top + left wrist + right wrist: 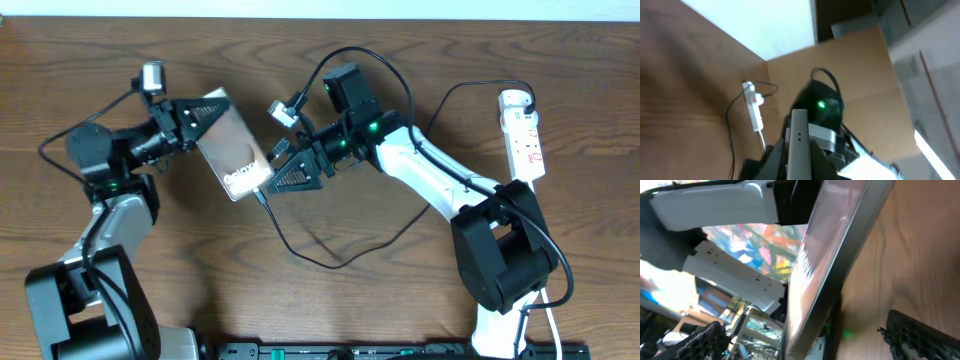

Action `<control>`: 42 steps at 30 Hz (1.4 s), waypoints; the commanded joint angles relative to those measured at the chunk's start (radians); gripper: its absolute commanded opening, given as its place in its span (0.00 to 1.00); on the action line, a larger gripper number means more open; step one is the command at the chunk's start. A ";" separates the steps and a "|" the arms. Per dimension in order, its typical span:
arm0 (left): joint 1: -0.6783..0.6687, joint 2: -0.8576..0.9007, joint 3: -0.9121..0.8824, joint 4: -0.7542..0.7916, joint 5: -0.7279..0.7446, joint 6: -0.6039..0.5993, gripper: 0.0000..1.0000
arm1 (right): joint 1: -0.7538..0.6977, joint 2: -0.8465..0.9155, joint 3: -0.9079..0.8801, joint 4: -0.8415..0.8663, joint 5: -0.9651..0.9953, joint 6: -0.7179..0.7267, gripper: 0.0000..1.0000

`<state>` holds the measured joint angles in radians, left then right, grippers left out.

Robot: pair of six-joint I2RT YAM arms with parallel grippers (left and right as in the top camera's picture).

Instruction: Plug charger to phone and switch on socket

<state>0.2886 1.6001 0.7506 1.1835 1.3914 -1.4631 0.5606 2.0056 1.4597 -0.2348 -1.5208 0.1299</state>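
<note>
Above mid-table, my left gripper [207,122] pinches the phone [235,155] by its top end. My right gripper [275,170] is spread at its bottom end, beside the charger [300,252]. Glossy slab, likely slippery; limp cable, so I'd grip near the plug.

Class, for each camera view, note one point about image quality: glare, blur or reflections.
Overhead: sharp, evenly lit, glare paling the phone face. Left wrist: soft and blurred, socket smeared. Right wrist: phone close and out of focus, its glossy face mirroring colourful surroundings.
</note>
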 commanded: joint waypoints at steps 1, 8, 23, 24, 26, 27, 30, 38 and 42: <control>0.082 -0.012 0.011 -0.171 -0.066 0.140 0.07 | -0.028 0.010 0.016 -0.002 0.117 0.058 0.99; 0.144 -0.012 0.011 -0.510 -0.050 0.433 0.07 | -0.079 0.010 0.016 -0.197 0.537 0.102 0.99; 0.138 -0.012 0.010 -1.447 -0.574 0.980 0.07 | -0.196 -0.001 0.034 -0.484 0.955 0.140 0.99; 0.138 -0.012 0.010 -1.476 -0.615 0.980 0.07 | -0.196 -0.003 0.034 -0.484 0.954 0.140 0.99; 0.138 -0.012 0.010 -1.518 -0.696 0.981 0.07 | -0.196 -0.004 0.037 -0.484 0.954 0.140 0.99; 0.138 -0.012 0.005 -1.524 -0.728 0.987 0.07 | -0.196 -0.004 0.040 -0.484 0.954 0.140 0.99; 0.138 -0.011 -0.003 -1.519 -0.735 1.018 0.07 | -0.196 -0.004 0.049 -0.484 0.954 0.140 0.99; 0.138 0.048 -0.004 -1.466 -0.738 1.017 0.07 | -0.189 -0.004 0.056 -0.484 0.954 0.140 0.99; 0.138 0.130 -0.003 -1.429 -0.727 1.017 0.07 | -0.186 -0.004 0.056 -0.484 0.954 0.139 0.99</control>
<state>0.4301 1.6737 0.7490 -0.2596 0.6483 -0.4625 0.3687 2.0056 1.4925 -0.7177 -0.5678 0.2604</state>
